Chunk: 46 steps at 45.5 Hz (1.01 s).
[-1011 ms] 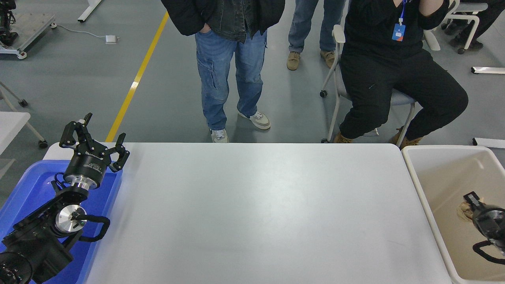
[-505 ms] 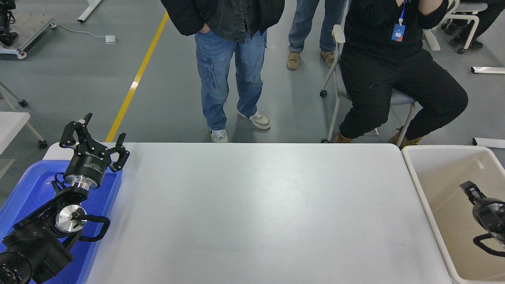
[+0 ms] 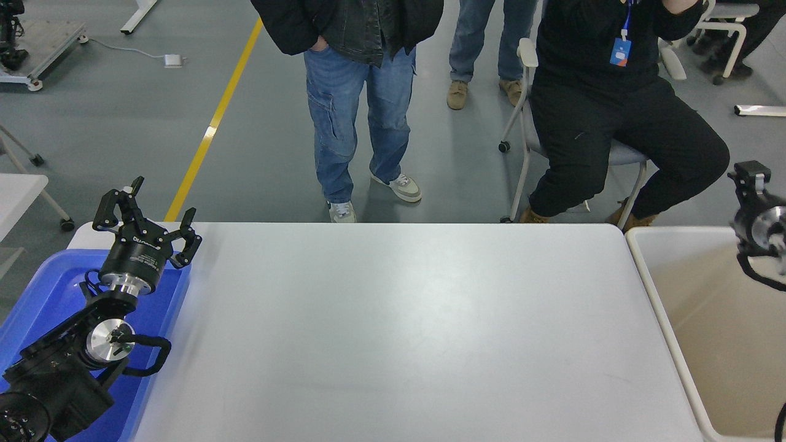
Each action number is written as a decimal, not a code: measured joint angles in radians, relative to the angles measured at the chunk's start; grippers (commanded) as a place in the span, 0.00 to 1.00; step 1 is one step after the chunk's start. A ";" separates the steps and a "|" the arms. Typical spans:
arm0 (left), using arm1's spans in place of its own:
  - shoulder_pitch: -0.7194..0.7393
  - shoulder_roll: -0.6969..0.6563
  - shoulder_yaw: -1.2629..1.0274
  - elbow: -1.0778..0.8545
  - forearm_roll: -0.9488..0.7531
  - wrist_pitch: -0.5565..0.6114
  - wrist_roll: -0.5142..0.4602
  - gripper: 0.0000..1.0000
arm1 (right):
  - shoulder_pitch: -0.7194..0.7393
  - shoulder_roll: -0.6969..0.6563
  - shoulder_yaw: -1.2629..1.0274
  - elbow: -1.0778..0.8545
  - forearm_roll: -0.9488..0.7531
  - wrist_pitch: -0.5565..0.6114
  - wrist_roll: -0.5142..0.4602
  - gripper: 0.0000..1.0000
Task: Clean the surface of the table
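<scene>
Table surface (image 3: 399, 331): fills centre, long axis left–right, nothing seen on it | Right gripper (image 3: 750, 178): raised at right edge above beige bin (image 3: 651, 282), blurred, opening unreadable; surface lies to its left, below | Left gripper (image 3: 144, 212): parked over blue tray (image 3: 37, 288), spread, empty

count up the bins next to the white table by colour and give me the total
Blue bin, at the table's left end: 1
Beige bin, at the table's right end: 1
Total: 2
</scene>
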State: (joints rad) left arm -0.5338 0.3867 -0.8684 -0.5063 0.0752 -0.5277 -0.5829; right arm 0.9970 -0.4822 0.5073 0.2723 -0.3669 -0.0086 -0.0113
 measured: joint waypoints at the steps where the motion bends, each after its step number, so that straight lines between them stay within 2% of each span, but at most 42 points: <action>1: 0.000 0.000 0.000 0.000 0.000 0.000 0.000 1.00 | 0.002 -0.001 0.021 0.014 0.000 0.000 0.000 0.98; 14: 0.000 0.000 0.000 0.000 0.000 0.000 0.000 1.00 | -0.017 -0.004 0.280 0.237 0.000 0.002 0.001 0.98; 25: 0.000 0.000 0.000 0.000 0.000 0.000 0.000 1.00 | -0.115 0.029 0.447 0.403 0.000 0.006 0.013 0.98; 46: 0.000 0.000 0.000 0.000 0.000 0.000 0.000 1.00 | -0.358 0.130 0.591 0.520 -0.012 0.057 0.238 0.98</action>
State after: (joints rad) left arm -0.5338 0.3866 -0.8682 -0.5064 0.0750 -0.5277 -0.5830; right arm 0.6392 -0.3524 1.0979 0.7918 -0.3790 0.0485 0.2263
